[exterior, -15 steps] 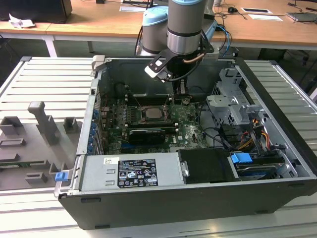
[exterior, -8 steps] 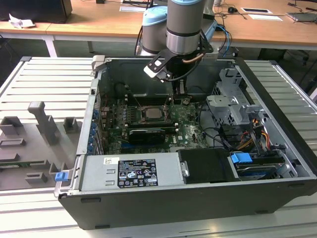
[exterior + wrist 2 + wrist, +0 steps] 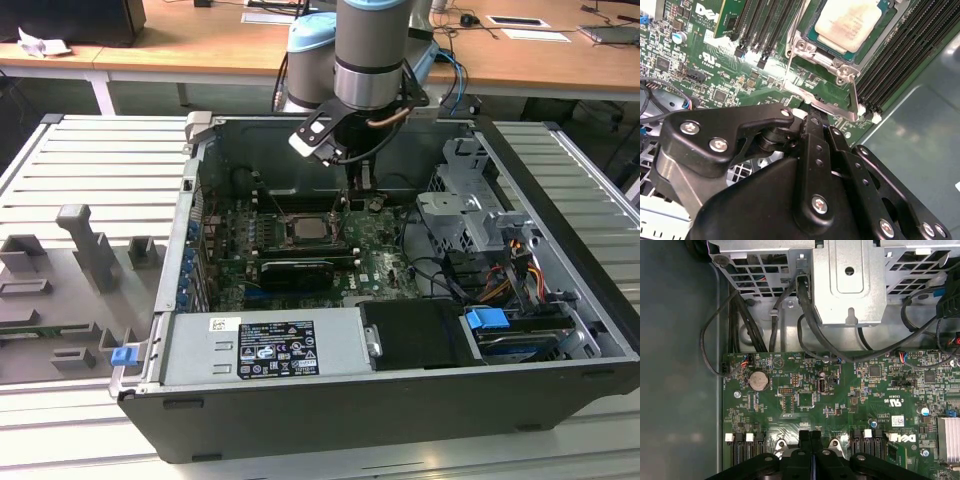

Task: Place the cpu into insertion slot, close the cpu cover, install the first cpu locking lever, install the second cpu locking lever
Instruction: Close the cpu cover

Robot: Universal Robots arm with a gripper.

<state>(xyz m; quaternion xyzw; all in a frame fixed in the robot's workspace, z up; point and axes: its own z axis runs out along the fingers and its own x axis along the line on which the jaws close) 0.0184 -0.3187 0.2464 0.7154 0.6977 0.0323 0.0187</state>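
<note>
Item: cpu, flat square chip with a pale, smudged metal top. It was seated in the insertion slot, a silvery frame, with the thin windowed cpu cover lying around it.
Setting: green motherboard inside an open black computer case, on a grey ribbed metal table. Wooden desks stood behind.
Gripper: matt black, bolted links. Its fingers were pressed together, with nothing seen between them, just beside the socket's edge and near a thin metal lever. The chip lay apart from the tips.
</note>
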